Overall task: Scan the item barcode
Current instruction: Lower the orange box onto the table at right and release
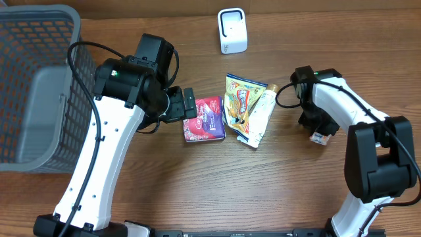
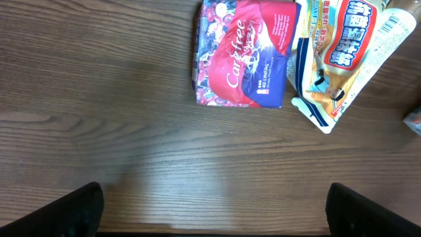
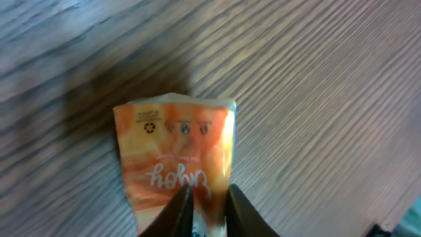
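Right jaws: narrowly parted, with the lower edge of the orange sachet (image 3: 174, 158) between them. We could not tell whether they gripped it or only flanked it.
Orange sachet: reached straight ahead of the right jaws, over the tabletop (image 3: 316, 85). Its printed face was up, and no barcode showed on that side.
Left jaws: spread wide and empty, with the red pack (image 2: 243, 52) ahead of them and the yellow pouch (image 2: 348, 39) just beyond it, to the right.
Scanner (image 1: 232, 31): stood well apart from the right jaws, past the yellow pouch and the white tube (image 1: 261, 108).
Step in hand: we judged it to be securing the sachet so it could be shown to the scanner.
Doing it well: we reckoned a deeper, square bite on the sachet would beat an edge pinch. After that came a clean lift, a turn to bring the coded side towards the scanner's window, and a steady hold.
Risk: thin foil might slip or fold in so small a bite.
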### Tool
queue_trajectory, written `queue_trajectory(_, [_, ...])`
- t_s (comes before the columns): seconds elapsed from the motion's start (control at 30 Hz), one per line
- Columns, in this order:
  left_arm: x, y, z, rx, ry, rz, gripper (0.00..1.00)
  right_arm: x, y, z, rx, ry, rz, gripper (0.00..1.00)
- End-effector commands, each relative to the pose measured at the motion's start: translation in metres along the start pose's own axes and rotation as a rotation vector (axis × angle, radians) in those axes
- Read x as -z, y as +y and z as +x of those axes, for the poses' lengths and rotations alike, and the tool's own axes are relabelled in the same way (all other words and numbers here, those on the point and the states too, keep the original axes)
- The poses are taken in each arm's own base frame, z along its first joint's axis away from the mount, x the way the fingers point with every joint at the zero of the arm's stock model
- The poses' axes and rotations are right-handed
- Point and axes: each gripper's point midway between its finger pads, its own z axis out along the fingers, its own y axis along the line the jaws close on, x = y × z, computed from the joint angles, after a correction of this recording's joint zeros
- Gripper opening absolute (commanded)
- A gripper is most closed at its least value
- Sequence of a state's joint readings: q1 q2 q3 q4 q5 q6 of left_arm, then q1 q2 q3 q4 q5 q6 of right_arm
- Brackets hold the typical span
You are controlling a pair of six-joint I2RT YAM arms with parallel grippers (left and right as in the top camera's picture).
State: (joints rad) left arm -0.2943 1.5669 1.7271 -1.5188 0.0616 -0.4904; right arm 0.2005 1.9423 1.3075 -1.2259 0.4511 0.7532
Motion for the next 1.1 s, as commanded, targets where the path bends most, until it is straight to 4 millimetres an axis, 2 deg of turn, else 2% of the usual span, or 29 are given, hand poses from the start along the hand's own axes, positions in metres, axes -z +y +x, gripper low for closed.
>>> queue_trajectory(0.0, [0.007, 0.001, -0.003, -0.016, -0.031, 0.000, 1.00, 0.006, 0.019, 0.011, 0.034, 0.005, -0.051, 0.20])
queue_trajectory(0.17, [0.007, 0.001, -0.003, -0.016, -0.030, 0.000, 1.00, 0.016, 0.042, 0.017, 0.078, -0.041, -0.099, 0.20])
queue_trajectory(0.27, [0.007, 0.001, -0.003, -0.016, -0.031, 0.000, 1.00, 0.021, 0.050, 0.020, 0.098, -0.060, -0.109, 0.21])
queue_trajectory(0.37, [0.007, 0.001, -0.003, -0.016, -0.030, 0.000, 1.00, 0.030, 0.048, 0.015, 0.094, -0.065, -0.107, 0.26])
queue_trajectory(0.53, [0.007, 0.001, -0.003, -0.016, -0.031, 0.000, 1.00, 0.053, 0.032, -0.010, 0.035, -0.056, -0.116, 0.27])
queue_trajectory(0.6, [0.007, 0.001, -0.003, -0.016, -0.031, 0.000, 1.00, 0.062, 0.022, -0.022, 0.002, -0.049, -0.120, 0.33])
queue_trajectory(0.67, [0.007, 0.001, -0.003, -0.016, -0.031, 0.000, 1.00, 0.067, 0.017, -0.029, 0.030, -0.026, -0.149, 0.53])
queue_trajectory(0.73, [0.007, 0.001, -0.003, -0.016, -0.031, 0.000, 1.00, 0.065, 0.017, -0.030, 0.081, 0.010, -0.192, 0.65])
queue_trajectory(0.8, [0.007, 0.001, -0.003, -0.016, -0.030, 0.000, 1.00, 0.056, 0.008, -0.032, 0.095, 0.041, -0.186, 0.76])
queue_trajectory(0.93, [0.007, 0.001, -0.003, -0.016, -0.030, 0.000, 1.00, 0.029, -0.006, -0.033, 0.001, 0.154, -0.244, 0.80])
queue_trajectory(1.07, [0.007, 0.001, -0.003, -0.016, -0.030, 0.000, 1.00, 0.015, 0.009, -0.018, 0.042, 0.312, -0.492, 0.81])
